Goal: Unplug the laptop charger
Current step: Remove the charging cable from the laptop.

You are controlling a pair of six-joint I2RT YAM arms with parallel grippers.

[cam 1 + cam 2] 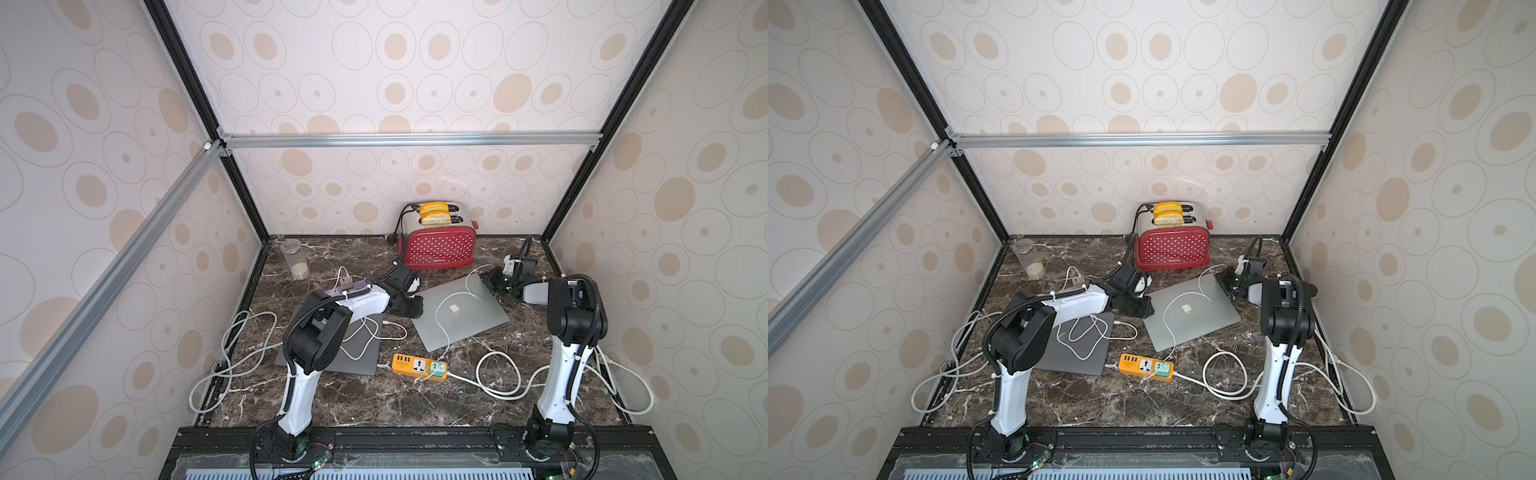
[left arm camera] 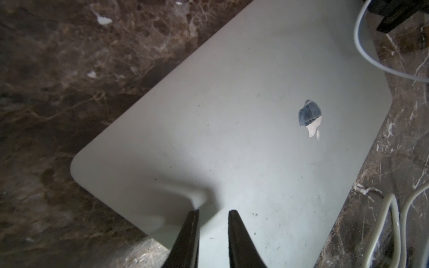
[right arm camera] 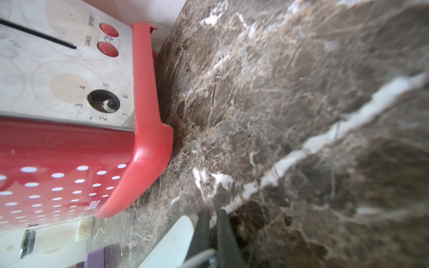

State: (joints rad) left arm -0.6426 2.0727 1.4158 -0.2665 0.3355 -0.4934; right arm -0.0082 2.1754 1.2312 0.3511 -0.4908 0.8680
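Note:
The silver laptop (image 1: 457, 316) (image 1: 1192, 316) lies shut on the marble table, and its lid fills the left wrist view (image 2: 232, 116). The white charger cable (image 1: 440, 320) runs from a green adapter (image 1: 436, 368) in the orange power strip (image 1: 405, 363) across the lid to the far right corner. There my right gripper (image 1: 493, 279) (image 3: 210, 211) is shut, with the cable's end (image 3: 199, 258) between its fingers beside the laptop's corner (image 3: 174, 243). My left gripper (image 1: 406, 308) (image 2: 213, 212) rests on the lid's far left corner, narrowly open and holding nothing.
A red toaster (image 1: 440, 247) (image 3: 69, 150) stands at the back wall, close behind the right gripper. A jar (image 1: 296, 259) is at the back left, with a purple power strip (image 1: 353, 286) near it. A dark grey laptop (image 1: 361, 357) lies under the left arm. Loose white cables (image 1: 498, 374) loop on both sides.

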